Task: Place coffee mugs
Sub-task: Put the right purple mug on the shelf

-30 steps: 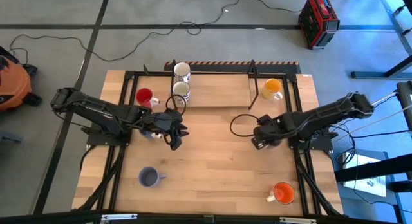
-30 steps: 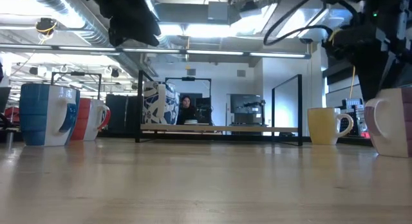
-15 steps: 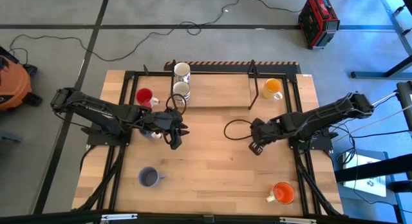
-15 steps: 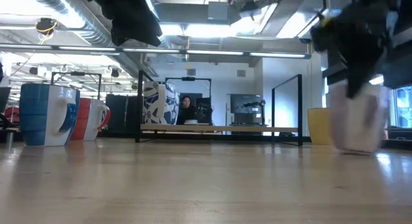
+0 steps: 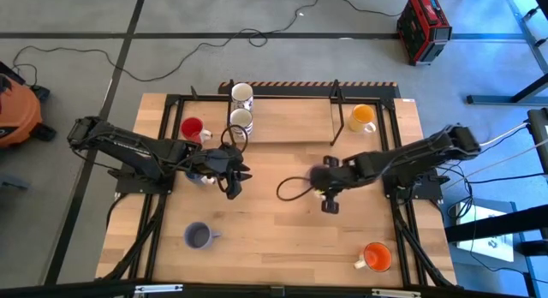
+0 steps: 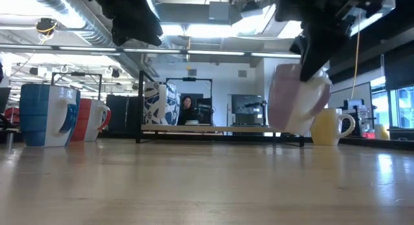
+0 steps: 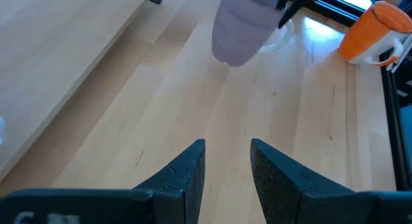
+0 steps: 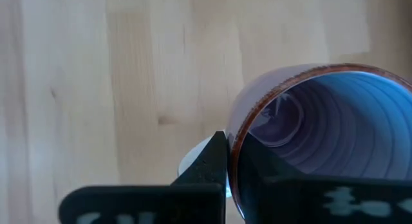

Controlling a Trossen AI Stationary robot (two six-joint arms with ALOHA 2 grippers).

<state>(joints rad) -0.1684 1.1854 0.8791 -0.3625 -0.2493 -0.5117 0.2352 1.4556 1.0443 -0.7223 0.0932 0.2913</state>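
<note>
**A:** Lavender ceramic mug [image 6: 299, 99] with a pale handle: where is it relative to the right gripper [image 8: 226, 163]?

**B:** Pinched by its rim. One dark finger sits outside the wall and the other inside the mouth, clamped tight on the thin edge. In the low view the mug hangs tilted and clear of the pale wooden tabletop [image 5: 274, 229], near the table's middle.

**A:** And its long axis?

**B:** Leaning, not upright, so I'd judge it needs levelling before it is set down.

**A:** Which arm is nearer?

**B:** The right one, since it carries the mug. The left gripper [image 7: 226, 163] hovers off to its own side with its fingers parted a little and nothing between them.

**A:** What else sits on the surface?

**B:** A second lavender mug [image 5: 199, 236] near the front left, a round orange mug [image 5: 376, 256] at front right, a small red mug [image 5: 193, 128], two white patterned mugs [image 5: 241, 108] and a yellow-orange mug [image 5: 362, 118] toward the far edge.

**A:** And beyond?

**B:** A grey floor with a red toolbox [image 5: 423, 26].
</note>
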